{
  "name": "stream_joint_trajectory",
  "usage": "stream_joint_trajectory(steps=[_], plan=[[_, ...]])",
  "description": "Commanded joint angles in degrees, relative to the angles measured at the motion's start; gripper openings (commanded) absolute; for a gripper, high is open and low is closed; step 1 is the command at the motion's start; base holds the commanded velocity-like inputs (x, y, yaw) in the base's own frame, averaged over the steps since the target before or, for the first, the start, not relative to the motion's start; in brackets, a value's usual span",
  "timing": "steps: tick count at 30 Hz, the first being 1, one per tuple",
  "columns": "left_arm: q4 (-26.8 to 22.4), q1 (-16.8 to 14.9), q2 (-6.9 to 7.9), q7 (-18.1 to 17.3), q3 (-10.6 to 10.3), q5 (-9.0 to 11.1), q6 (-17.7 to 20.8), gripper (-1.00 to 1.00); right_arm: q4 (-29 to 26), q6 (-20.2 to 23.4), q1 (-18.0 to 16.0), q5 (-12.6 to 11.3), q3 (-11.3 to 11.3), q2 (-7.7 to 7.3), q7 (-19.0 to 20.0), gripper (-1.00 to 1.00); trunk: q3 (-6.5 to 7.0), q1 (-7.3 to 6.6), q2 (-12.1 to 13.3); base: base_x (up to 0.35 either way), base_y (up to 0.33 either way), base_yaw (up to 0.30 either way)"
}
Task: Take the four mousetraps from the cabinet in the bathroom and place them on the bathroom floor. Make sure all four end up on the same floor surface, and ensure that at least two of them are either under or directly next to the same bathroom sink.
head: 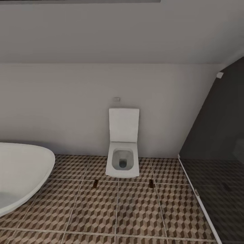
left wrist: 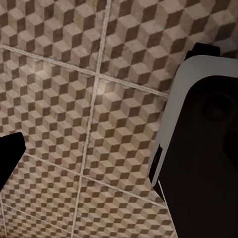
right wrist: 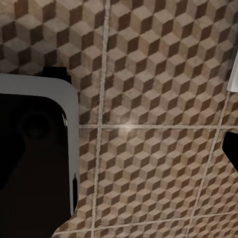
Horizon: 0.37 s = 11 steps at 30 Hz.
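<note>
The bathroom floor point(head: 135, 210) of cube-patterned tiles spreads out ahead. Two small dark brown flat things point(head: 96, 183) point(head: 151, 183) lie on it, one at each side of the toilet. They are too small to tell whether they are mousetraps. The cabinet and the sink are out of view. My left gripper point(left wrist: 119, 158) hangs over bare tiles point(left wrist: 89, 99) with one dark fingertip point(left wrist: 10, 158) at the picture's edge and nothing between the fingers. My right gripper point(right wrist: 119, 153) hangs the same way over tiles point(right wrist: 148, 74), its fingertip point(right wrist: 231, 151) at the edge.
A white toilet point(head: 123, 159) with raised lid stands against the far wall. The white oval bathtub point(head: 20, 173) is at the left. A dark glass shower screen point(head: 213, 152) closes the right side. My black and grey base point(left wrist: 203, 148) point(right wrist: 29, 158) is beside each gripper.
</note>
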Motion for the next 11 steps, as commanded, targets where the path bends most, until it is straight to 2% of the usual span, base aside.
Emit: stream_joint_trajectory(steps=[1, 11], plan=[[0.0, 0.0, -0.01, 0.1, -0.5, 0.3, 0.1, 1.00, 0.3, -0.4, -0.1, 0.6, -0.5, -0.02, -0.3, 1.00, -0.06, 0.01, 0.0, 0.000, 0.000, 0.000], [0.0, 0.0, -0.01, 0.1, -0.5, 0.3, 0.1, 1.00, 0.3, -0.4, -0.1, 0.6, -0.5, -0.07, -0.3, 1.00, -0.06, 0.01, 0.0, 0.000, 0.000, 0.000]])
